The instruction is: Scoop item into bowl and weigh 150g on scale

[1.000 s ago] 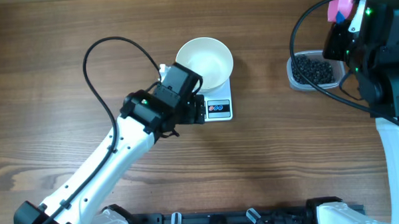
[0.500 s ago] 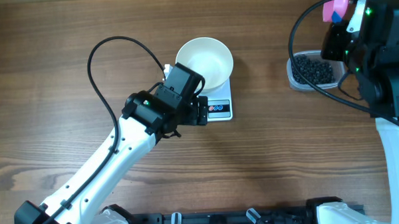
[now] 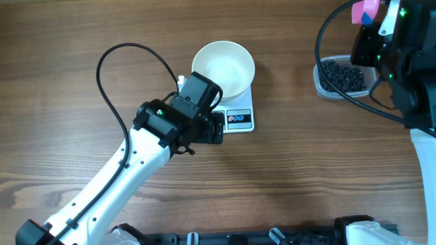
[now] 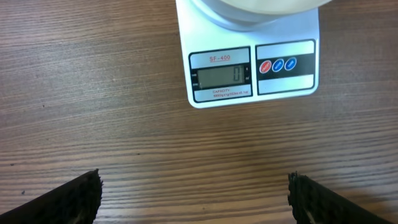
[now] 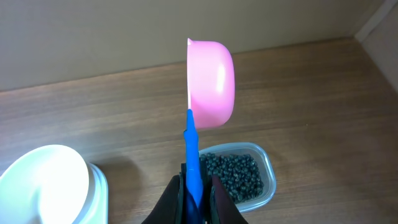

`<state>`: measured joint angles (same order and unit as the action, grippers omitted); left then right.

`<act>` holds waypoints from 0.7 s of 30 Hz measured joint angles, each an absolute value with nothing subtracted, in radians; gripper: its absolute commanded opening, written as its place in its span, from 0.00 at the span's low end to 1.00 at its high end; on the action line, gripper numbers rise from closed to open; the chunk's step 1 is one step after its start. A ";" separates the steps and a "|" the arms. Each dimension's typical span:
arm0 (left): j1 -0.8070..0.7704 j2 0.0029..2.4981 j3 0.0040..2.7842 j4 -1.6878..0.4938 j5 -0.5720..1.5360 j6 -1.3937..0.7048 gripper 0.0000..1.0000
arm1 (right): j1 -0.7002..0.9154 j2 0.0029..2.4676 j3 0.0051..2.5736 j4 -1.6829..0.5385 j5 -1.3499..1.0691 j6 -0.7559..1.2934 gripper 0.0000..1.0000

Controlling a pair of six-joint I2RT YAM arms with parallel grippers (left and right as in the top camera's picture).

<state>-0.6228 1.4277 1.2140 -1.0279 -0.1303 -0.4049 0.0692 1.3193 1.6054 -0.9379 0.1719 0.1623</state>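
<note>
**While the bowl (image 3: pixel 223 68) is sitting on the scale (image 4: pixel 249 68), the pink scoop (image 5: pixel 211 81) is hanging in the air near the item (image 5: pixel 233 177)**

With its display showing zero, the scale is carrying the white bowl on its platform. The left gripper (image 4: pixel 196 199) is hovering just in front of the scale, jaws spread wide, holding nothing. The right gripper (image 5: pixel 196 193) is pinching the scoop's blue handle, the cup turned on edge. The black grains are lying in a clear tub (image 5: pixel 267 180), well right of the scale.
</note>
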 measured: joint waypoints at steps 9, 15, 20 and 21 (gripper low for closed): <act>-0.623 1.398 1.203 -1.008 -0.110 -0.364 1.00 | 0.069 1.319 1.605 -0.938 0.171 0.162 0.04; -0.623 1.398 1.203 -0.976 -0.107 -0.360 1.00 | 0.069 1.319 1.605 -0.938 0.172 0.162 0.04; -0.623 1.398 1.203 -0.976 -0.127 -0.360 1.00 | 0.069 1.319 1.605 -0.953 0.171 0.163 0.04; -0.623 1.398 1.203 -0.976 -0.131 -0.360 1.00 | 0.069 1.319 1.605 -0.964 0.171 0.163 0.04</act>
<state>-0.6228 1.3983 1.2034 -0.9760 -0.1310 -0.3603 0.0692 1.3193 1.6054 -0.9642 0.1715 0.1627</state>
